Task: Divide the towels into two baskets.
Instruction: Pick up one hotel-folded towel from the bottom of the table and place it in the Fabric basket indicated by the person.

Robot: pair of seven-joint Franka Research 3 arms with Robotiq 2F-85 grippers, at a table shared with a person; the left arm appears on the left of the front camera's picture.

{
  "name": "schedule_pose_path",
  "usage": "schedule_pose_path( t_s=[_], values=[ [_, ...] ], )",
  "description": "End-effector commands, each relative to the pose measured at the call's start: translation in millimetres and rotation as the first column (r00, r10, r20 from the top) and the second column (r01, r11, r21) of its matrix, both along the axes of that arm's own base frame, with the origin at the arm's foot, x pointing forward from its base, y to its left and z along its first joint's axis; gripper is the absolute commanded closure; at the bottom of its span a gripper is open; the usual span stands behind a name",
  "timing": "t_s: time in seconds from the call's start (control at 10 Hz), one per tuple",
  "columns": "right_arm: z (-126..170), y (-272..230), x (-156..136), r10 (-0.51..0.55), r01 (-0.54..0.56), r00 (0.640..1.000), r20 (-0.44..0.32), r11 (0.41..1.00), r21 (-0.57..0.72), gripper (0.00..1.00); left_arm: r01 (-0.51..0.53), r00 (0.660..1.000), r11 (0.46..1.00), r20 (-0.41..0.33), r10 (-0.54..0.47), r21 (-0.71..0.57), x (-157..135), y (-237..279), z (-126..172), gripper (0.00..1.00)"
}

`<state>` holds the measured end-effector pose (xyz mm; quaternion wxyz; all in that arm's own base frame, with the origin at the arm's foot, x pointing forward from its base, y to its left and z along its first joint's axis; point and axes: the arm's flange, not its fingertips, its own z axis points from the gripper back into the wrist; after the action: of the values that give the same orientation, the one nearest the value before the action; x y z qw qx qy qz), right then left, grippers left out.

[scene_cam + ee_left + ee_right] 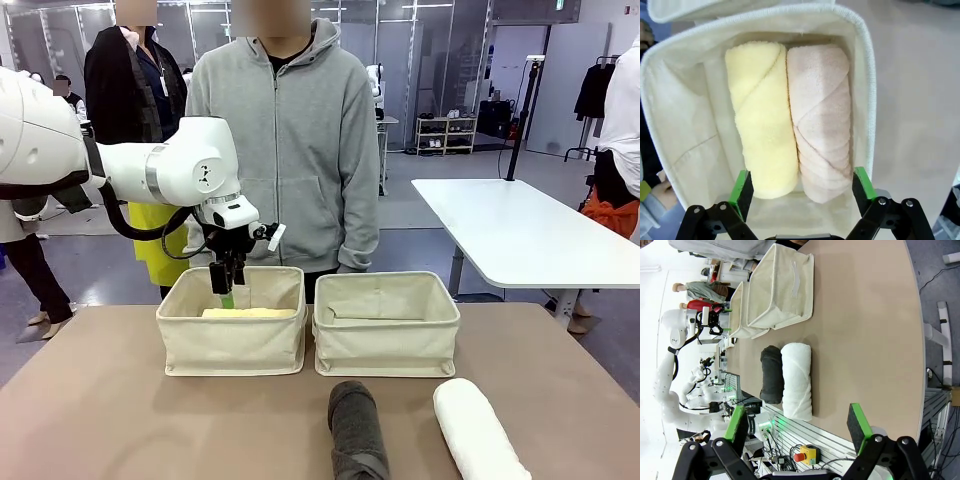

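Observation:
Two cream canvas baskets stand side by side, the left basket [232,345] and the right basket [386,340]. My left gripper [228,288] hangs open just above the left basket [867,100]. Below its spread fingers, a pale yellow towel [762,125] and a cream towel [822,125] lie side by side in that basket, and neither is held. The yellow towel [250,313] peeks over the rim. A dark grey towel [357,432] and a white towel [478,432] lie on the table near the front. My right gripper [797,422] is open, off the table's edge, apart from the white towel [797,380] and the grey towel [771,372].
A person in a grey hoodie [285,150] stands right behind the baskets at the far side. A white table [520,230] stands at the back right. The brown tabletop [100,400] is bare to the left of the towels.

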<state>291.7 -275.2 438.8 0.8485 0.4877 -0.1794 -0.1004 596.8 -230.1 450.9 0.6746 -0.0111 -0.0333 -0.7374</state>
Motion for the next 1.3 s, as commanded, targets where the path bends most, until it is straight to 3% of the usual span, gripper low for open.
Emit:
schedule_pose_path(
  t_s=[0.0,1.0,1.2],
  values=[
    [3.6,0.7,-2.5,0.000,0.000,1.000,0.013,1.000,0.005,0.00,0.013,1.000,1.000,-0.010,-0.013,0.022,7.1,-2.2,-10.7,0.00],
    [3.6,0.7,-2.5,0.000,0.000,1.000,0.013,1.000,0.005,0.00,0.010,1.000,1.000,-0.014,-0.010,0.010,4.6,-3.9,-12.9,0.00],
    [3.6,0.7,-2.5,0.000,0.000,1.000,0.013,1.000,0.005,0.00,-0.104,0.994,0.985,-0.052,0.098,-0.138,-5.4,27.0,46.8,0.00]
  ],
)
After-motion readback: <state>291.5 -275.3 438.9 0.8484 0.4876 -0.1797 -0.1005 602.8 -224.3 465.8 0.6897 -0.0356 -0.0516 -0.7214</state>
